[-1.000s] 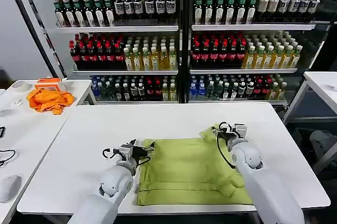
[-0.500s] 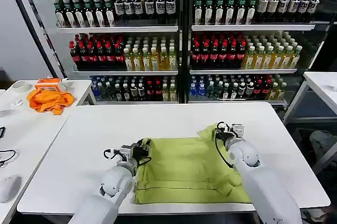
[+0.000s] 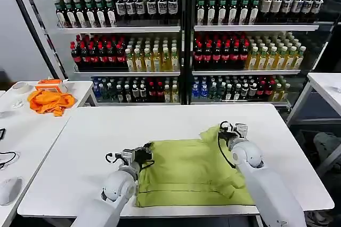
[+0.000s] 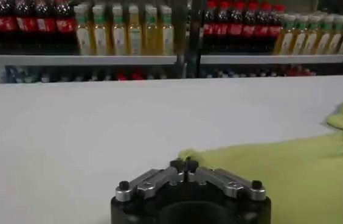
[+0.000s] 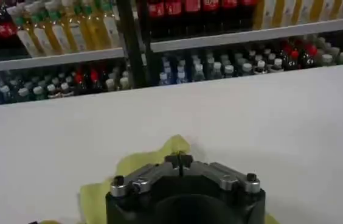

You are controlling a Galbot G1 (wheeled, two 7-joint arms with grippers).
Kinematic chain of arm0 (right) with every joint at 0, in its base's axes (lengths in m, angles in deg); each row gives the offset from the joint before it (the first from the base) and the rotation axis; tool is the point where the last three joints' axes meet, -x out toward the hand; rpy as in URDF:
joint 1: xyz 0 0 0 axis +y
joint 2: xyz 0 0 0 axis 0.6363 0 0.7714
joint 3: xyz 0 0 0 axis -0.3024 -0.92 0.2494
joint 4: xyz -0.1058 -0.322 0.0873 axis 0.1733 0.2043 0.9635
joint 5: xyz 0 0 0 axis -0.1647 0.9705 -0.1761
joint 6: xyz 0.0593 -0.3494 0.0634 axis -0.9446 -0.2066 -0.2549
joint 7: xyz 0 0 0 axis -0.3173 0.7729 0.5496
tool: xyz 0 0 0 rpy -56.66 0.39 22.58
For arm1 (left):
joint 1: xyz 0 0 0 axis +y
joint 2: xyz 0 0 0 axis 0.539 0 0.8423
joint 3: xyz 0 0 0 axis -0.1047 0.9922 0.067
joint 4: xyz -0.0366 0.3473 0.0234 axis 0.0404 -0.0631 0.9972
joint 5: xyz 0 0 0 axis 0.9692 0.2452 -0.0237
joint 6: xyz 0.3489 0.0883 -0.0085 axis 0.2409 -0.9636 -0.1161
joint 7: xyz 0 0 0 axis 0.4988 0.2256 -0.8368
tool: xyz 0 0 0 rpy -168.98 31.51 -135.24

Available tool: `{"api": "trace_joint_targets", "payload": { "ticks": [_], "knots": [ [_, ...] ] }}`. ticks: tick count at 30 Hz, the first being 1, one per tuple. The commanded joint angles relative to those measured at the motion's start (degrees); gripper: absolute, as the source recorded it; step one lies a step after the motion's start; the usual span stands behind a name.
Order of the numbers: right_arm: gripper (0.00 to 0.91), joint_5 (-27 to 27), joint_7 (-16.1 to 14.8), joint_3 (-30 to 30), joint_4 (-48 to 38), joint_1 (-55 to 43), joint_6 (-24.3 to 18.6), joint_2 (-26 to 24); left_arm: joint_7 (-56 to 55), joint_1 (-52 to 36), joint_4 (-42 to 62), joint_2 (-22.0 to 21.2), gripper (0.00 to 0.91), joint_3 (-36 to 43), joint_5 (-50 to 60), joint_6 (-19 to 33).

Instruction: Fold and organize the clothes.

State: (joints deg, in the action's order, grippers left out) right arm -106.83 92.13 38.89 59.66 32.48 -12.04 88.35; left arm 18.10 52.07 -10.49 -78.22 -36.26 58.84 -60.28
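Observation:
The clothes are one lime T-shirt [image 3: 192, 173], partly folded on the white table [image 3: 96, 142], with its near edge close to the table's front. My left gripper [image 3: 145, 154] is shut on the shirt's far left corner. In the left wrist view the left gripper [image 4: 183, 164] pinches the cloth edge, and the shirt [image 4: 293, 176] spreads away from it. My right gripper [image 3: 222, 131] is shut on the raised far right corner. The right wrist view shows the right gripper [image 5: 179, 160] with a peak of shirt [image 5: 138, 167] just past its fingertips.
A bright orange cloth [image 3: 50, 100] and an orange box [image 3: 49, 84] lie on the side table at left. Shelves of bottles [image 3: 181, 40] stand behind the table. Another white table [image 3: 326, 86] stands at right. Bare tabletop lies left of and beyond the shirt.
Both grippers have shifted slightly left while holding their corners, and the shirt has moved a little with them.

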Motion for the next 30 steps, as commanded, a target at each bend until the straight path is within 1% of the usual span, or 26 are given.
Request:
{"api": "trace_joint_targets", "payload": {
  "ticks": [1,7,8,18,19,20,21,22,26,30],
  "knots": [
    [0.0,-0.06,0.12,1.63,5.95,1.81,-0.05,-0.73,0.16,1.68,-4.88,0.54,0.02,-0.74,-0.46,2.46],
    [0.0,0.13,-0.01,4.08,13.41,7.39,-0.01,-2.77,0.27,4.31,-10.09,2.79,0.01,-1.93,-1.31,3.2],
    [0.0,0.16,-0.02,4.36,14.38,8.19,-0.01,-2.98,0.26,4.76,-10.36,3.24,0.02,-2.12,-1.55,3.26],
    [0.0,1.21,-0.1,7.43,23.08,17.43,0.19,-4.77,1.0,10.17,-17.8,5.42,0.02,-3.2,-1.16,3.56],
    [0.03,1.6,-0.25,7.68,23.63,18.41,0.2,-4.81,1.24,10.59,-18.12,5.59,0.02,-3.3,-0.96,3.61],
    [0.474,2.1,-0.23,7.64,23.04,18.55,0.21,-4.69,1.47,11.24,-18.22,5.9,0.02,-3.32,-0.57,3.64],
    [0.826,2.77,0.09,7.31,21.82,17.81,0.21,-4.25,1.67,11.46,-18.11,6.1,0.02,-3.29,-0.06,3.91],
    [0.907,3.07,0.3,7.02,20.79,16.97,0.23,-3.91,1.88,11.57,-17.83,6.27,0.02,-3.24,0.45,4.26],
    [0.907,3.24,2.06,4.32,10.66,7.22,0.27,-0.13,2.03,10.64,-16.04,6.11,0.02,-2.9,0.8,4.61],
    [0.907,3.99,2.11,1.85,-0.15,0.23,0.23,3.08,2.16,9.4,-14.63,5.71,0.02,-2.48,1.18,4.87]
  ]
}}
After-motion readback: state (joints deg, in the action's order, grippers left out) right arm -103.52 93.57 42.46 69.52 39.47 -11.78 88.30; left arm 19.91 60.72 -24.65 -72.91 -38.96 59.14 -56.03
